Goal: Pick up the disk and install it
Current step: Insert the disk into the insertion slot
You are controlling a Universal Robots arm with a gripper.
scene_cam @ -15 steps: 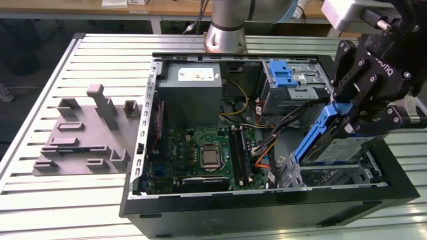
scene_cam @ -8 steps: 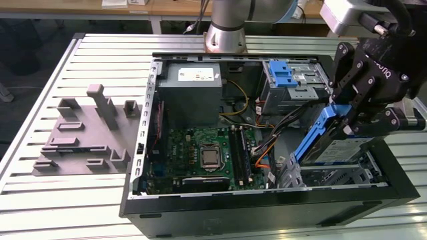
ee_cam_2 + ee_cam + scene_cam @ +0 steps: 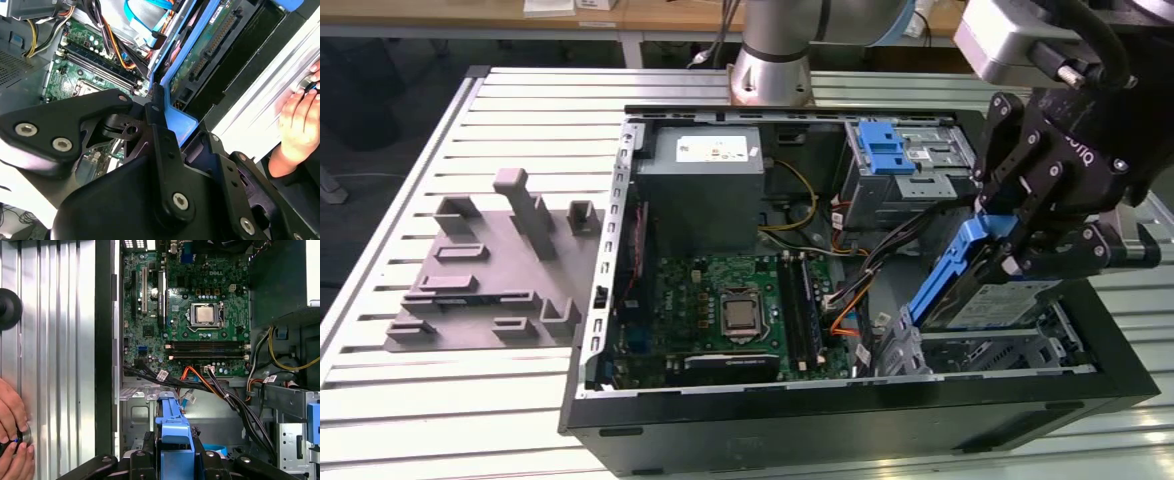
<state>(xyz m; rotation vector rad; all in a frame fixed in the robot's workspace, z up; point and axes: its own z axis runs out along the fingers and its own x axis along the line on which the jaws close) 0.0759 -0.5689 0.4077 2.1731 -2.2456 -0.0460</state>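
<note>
The disk [image 3: 985, 292], silver-grey with blue rails and a label, hangs tilted on edge over the metal bay [image 3: 994, 352] at the case's near corner on the exterior view's right. My gripper [image 3: 1003, 245] is shut on its upper part, one black finger on each side. In the second wrist view the gripper [image 3: 165, 125] clamps the blue rail [image 3: 179, 124], and the disk's green circuit board [image 3: 210, 45] and connector face the camera. The first wrist view has the gripper [image 3: 172, 452] with the rail [image 3: 172, 425] held between the black fingers [image 3: 137, 457].
The open computer case [image 3: 854, 400] holds a motherboard [image 3: 734, 310], a grey power supply box [image 3: 704, 180], a metal cage with a blue latch [image 3: 901, 150] and loose cables [image 3: 854, 290]. A grey fixture [image 3: 494, 270] lies on the slatted table. A person's hand [image 3: 12, 440] rests beside the case.
</note>
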